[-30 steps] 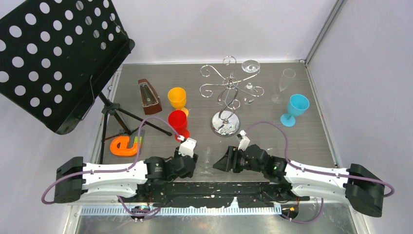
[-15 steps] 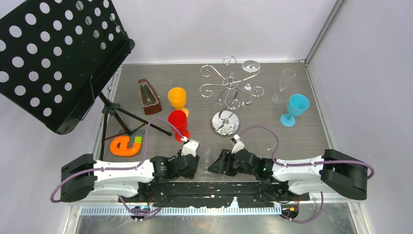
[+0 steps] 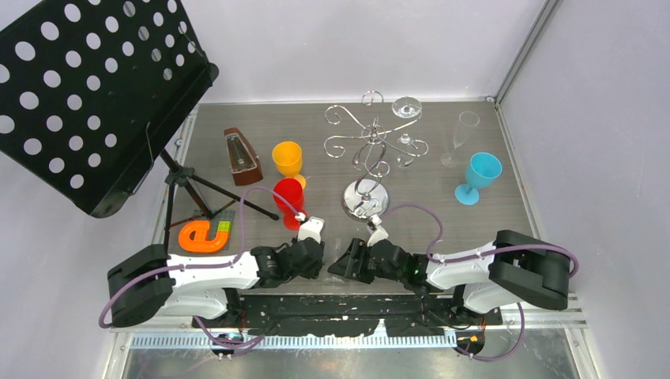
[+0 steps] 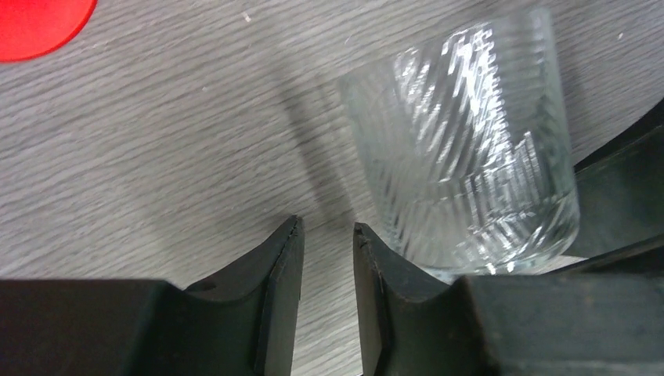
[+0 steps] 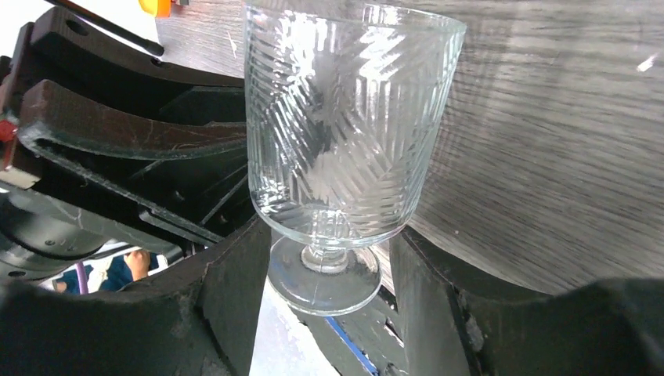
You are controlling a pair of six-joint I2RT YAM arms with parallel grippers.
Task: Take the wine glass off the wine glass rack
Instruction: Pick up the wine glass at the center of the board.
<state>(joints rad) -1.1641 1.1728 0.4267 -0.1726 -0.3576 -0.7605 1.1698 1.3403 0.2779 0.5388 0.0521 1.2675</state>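
Wine glass (image 5: 352, 133), in the right wrist view: clear, with a cut herringbone pattern on the bowl, a short stem and a round foot. It sits between the fingers of the right gripper (image 5: 330, 243), which flank the foot and stem closely on both sides. Whether they press on the glass or only stand beside it cannot be told. Behind it are the grey table (image 5: 564, 157) and the black parts of the other arm.

In the left wrist view the left gripper (image 4: 326, 235) has its jaws drawn close with a narrow gap. Nothing lies in the gap, and bare table shows through it. The wine glass is just beside the right-hand finger, outside the jaws. A red cup (image 4: 35, 19) shows at the top left corner.

In the top view both grippers face each other at the near edge of the table, close together, and the wine glass between them is hard to make out. It is off the rack (image 3: 370, 154), which stands well apart at mid-table. A second glass (image 3: 407, 107) hangs on the rack's far right arm.
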